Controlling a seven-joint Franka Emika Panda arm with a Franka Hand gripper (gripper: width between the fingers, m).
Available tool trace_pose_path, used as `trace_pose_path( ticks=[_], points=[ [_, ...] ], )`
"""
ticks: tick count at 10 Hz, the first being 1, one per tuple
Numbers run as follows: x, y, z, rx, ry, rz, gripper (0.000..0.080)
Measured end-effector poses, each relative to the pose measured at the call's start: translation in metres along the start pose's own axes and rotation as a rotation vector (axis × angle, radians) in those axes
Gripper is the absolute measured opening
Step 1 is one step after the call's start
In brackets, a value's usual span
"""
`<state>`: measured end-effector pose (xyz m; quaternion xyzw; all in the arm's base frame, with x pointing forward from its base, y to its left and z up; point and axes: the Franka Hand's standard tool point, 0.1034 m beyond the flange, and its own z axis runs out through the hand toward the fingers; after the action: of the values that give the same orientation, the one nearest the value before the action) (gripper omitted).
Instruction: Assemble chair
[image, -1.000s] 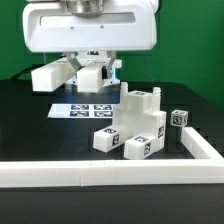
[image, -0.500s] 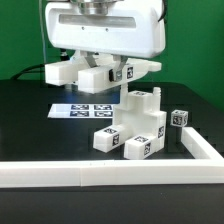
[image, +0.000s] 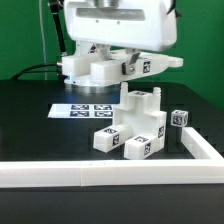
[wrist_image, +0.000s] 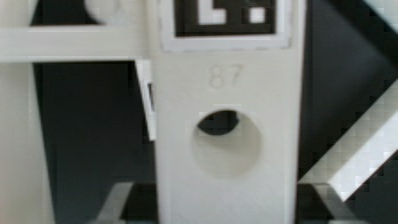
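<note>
My gripper is shut on a white chair piece, a flat part with bars and black-and-white tags. It holds the piece in the air above the back of the table. In the wrist view the held piece fills the frame, a flat bar with a round hole and a tag at one end. It sits between the gripper fingers. A cluster of blocky white chair parts with tags stands on the black table, below the held piece and towards the exterior view's right.
The marker board lies flat on the table behind the cluster. A small tagged white block sits at the exterior view's right. A long white border rail runs along the front, with a side rail at the right.
The gripper with the held chair piece has moved towards the exterior view's right and slightly up. The parts on the table have not moved.
</note>
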<state>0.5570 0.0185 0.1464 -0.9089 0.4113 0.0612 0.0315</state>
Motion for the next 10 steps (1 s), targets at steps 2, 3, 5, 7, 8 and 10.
trace_pose_path(
  ticks=[2,3,5,7,8,10],
  points=[
    [0.001,0.002,0.002,-0.004,-0.001,0.003,0.029],
    [0.001,0.001,0.003,-0.004,-0.002,0.002,0.029],
    [-0.007,-0.007,0.004,-0.005,0.006,-0.013,0.029],
    [-0.021,-0.023,0.006,-0.013,0.011,-0.058,0.029],
    [-0.02,-0.022,0.007,-0.013,0.01,-0.06,0.029],
    [-0.021,-0.021,0.008,-0.015,0.008,-0.061,0.029]
  ],
)
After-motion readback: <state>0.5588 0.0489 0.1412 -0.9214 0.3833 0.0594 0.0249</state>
